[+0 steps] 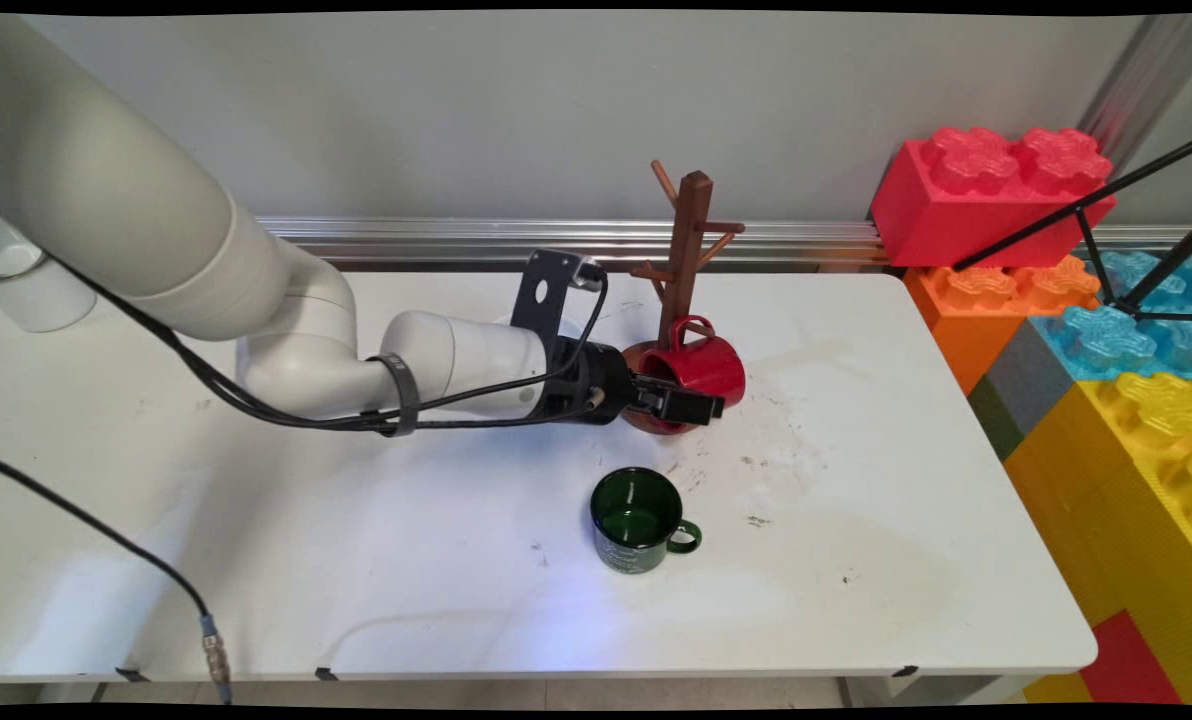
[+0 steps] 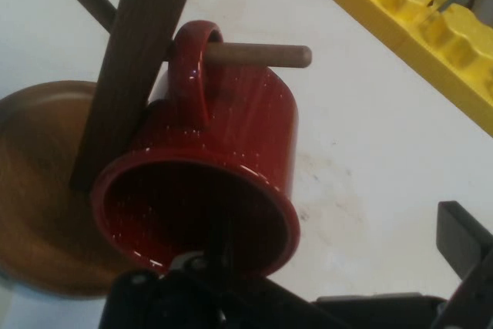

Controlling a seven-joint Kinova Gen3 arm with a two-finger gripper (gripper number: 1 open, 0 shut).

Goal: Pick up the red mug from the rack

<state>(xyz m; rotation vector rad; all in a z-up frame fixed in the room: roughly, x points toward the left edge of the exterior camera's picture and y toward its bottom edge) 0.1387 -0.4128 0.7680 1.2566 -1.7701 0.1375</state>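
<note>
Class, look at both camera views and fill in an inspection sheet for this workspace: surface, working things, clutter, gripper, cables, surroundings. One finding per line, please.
Surface: white table, scuffed with dark marks near the middle.
Working things: red mug hangs by its handle on a peg of the wooden mug tree; green mug stands upright nearer the camera.
Clutter: white container at the table's far left.
Gripper: gripper at the red mug's rim, one finger inside the mouth, one outside; open.
Cables: black cables strapped along the arm; another hangs over the table's near edge.
Surroundings: grey wall; giant toy bricks on the right.
</note>
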